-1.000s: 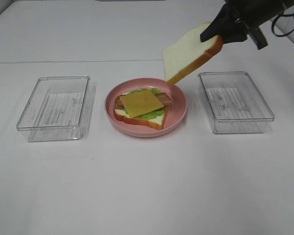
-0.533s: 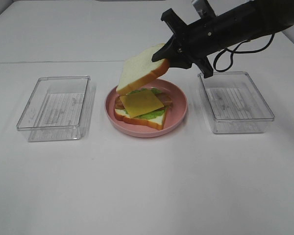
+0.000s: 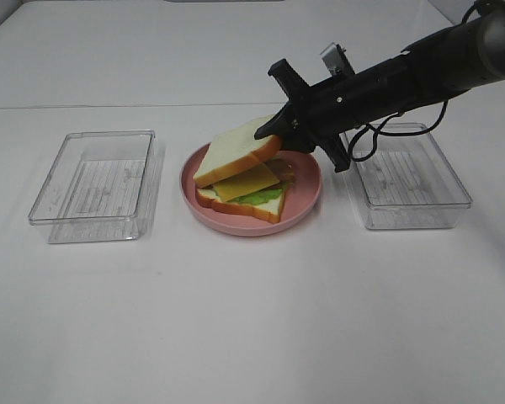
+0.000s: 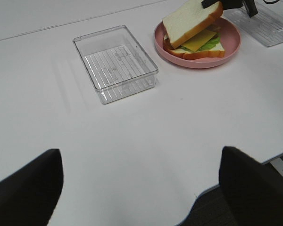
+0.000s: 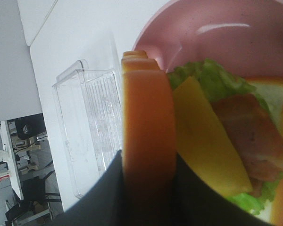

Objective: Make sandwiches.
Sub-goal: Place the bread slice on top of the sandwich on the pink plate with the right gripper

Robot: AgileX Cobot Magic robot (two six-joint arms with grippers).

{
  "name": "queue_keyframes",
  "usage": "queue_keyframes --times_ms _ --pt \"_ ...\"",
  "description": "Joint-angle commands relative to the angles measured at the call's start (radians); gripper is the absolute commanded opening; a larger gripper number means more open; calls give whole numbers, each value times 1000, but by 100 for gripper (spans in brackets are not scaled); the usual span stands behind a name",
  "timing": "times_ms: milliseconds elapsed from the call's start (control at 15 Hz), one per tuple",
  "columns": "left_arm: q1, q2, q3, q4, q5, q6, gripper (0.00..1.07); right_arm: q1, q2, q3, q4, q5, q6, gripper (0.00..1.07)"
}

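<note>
Top bread slice (image 3: 236, 150) tilted, gripped end higher

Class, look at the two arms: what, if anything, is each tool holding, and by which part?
The right tool grips the top bread slice by its crust edge, tilted over the cheese. The left tool holds nothing.

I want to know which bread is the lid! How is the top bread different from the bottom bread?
The top bread slice is tilted, with one edge pinched in the right end effector; the bottom bread slice lies flat on the pink plate. The top slice is bare on its upper face; the bottom slice carries lettuce, bacon and cheese. Both are white with orange-brown crust.
</note>
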Motion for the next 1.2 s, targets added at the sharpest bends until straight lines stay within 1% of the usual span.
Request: queue_keyframes --times_ms 67,133,200,267,333,467,533,600,867,933,1067,1200 --pt "-4 -21 2 3 -4 -2 85 1 6 0 -7 -9 1 0" --pt "-4 -21 2 3 -4 -2 85 0 6 0 -7 -9 1 0" --pt "-4 -21 2 3 -4 -2 85 0 6 0 -9 -8 1 2" --pt "-4 -21 2 3 -4 -2 85 0 6 0 -11 -3 1 11" --pt "-4 -21 2 3 -4 -2 85 0 6 0 -11 4 1 24" --pt "-4 -21 2 3 -4 -2 85 0 6 0 -23 24 -3 56" --pt "-4 -21 2 3 -4 -2 85 0 6 0 -41 35 -4 69" --pt "-4 -21 2 3 -4 -2 85 0 6 0 -61 49 -5 76" --pt "-4 -21 2 3 -4 -2 85 1 0 0 -121 102 -4 77" --pt "-4 -21 2 3 -4 -2 85 1 -21 0 -162 106 -2 77" --pt "-4 -21 2 3 -4 -2 85 1 -43 0 -206 114 35 77" --pt "-4 -21 2 3 -4 -2 85 1 -79 0 -351 159 103 77"
